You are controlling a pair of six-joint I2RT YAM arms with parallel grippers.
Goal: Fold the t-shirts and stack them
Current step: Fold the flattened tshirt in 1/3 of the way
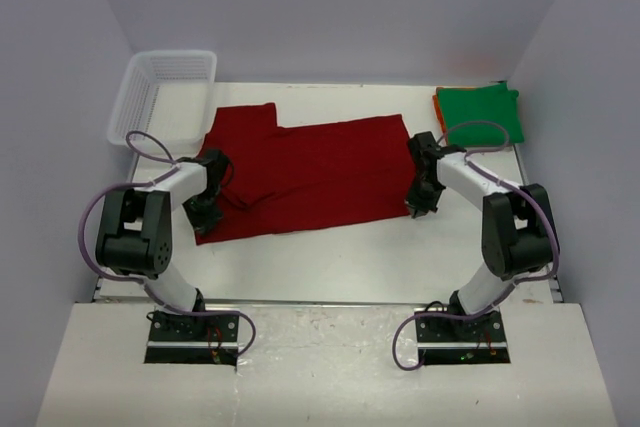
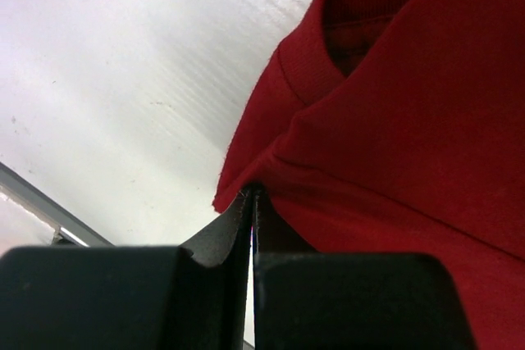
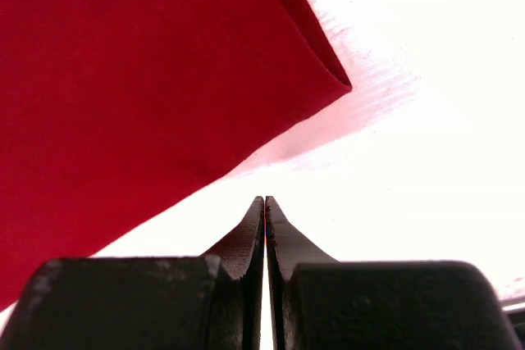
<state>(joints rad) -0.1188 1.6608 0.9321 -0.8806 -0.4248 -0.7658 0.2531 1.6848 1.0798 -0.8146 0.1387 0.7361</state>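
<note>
On the tabletop [image 1: 330, 257], centre: dark red shirt [image 1: 300, 172] lies spread, seemingly folded once, not yet compact. Far right corner: green shirt [image 1: 482, 112] folded on top of orange shirt [image 1: 437, 99], so two look done. Left jaws pressed together at the red shirt's near left edge; whether they nip cloth, cannot tell. Right jaws together, empty, just off its right edge. Red shirt left to finish and stack.

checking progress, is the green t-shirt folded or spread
Folded: the bright green cloth t-shirt is a compact rectangle lying on the orange cloth t-shirt at the far right corner.
</note>
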